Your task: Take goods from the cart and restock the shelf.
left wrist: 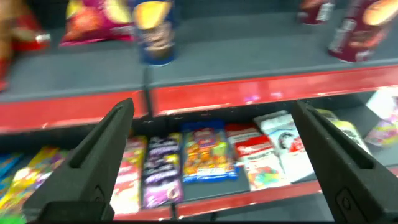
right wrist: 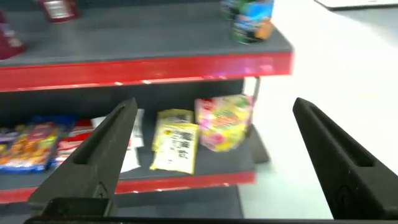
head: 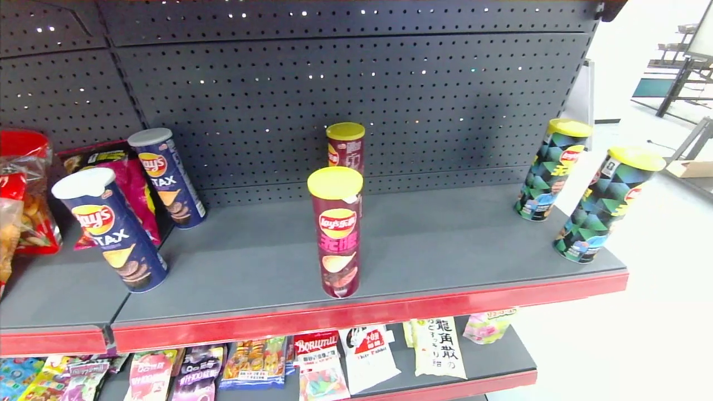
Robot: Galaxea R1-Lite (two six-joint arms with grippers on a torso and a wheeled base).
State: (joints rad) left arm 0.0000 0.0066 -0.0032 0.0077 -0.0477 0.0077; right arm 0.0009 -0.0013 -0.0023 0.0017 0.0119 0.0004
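Note:
The grey shelf [head: 434, 245] with a red front edge holds chip cans. Two dark blue cans [head: 114, 231] [head: 167, 178] stand at the left, two maroon cans with yellow lids [head: 337, 234] [head: 345, 146] in the middle, two green patterned cans [head: 551, 170] [head: 607, 206] at the right. My left gripper [left wrist: 214, 171] is open with nothing between its fingers, facing the lower shelf's snack bags [left wrist: 205, 155] below the red edge [left wrist: 249, 96]. My right gripper [right wrist: 217, 168] is open and holds nothing, in front of the lower shelf's right end, near a yellow packet [right wrist: 177, 140] and a pink-green bag [right wrist: 225, 121].
Red snack bags [head: 25, 189] lie at the shelf's far left, a magenta bag [head: 125, 184] behind the blue cans. The lower shelf [head: 490, 362] carries several packets. A perforated back panel [head: 356, 100] rises behind. Open floor [head: 657, 278] lies to the right of the shelf end.

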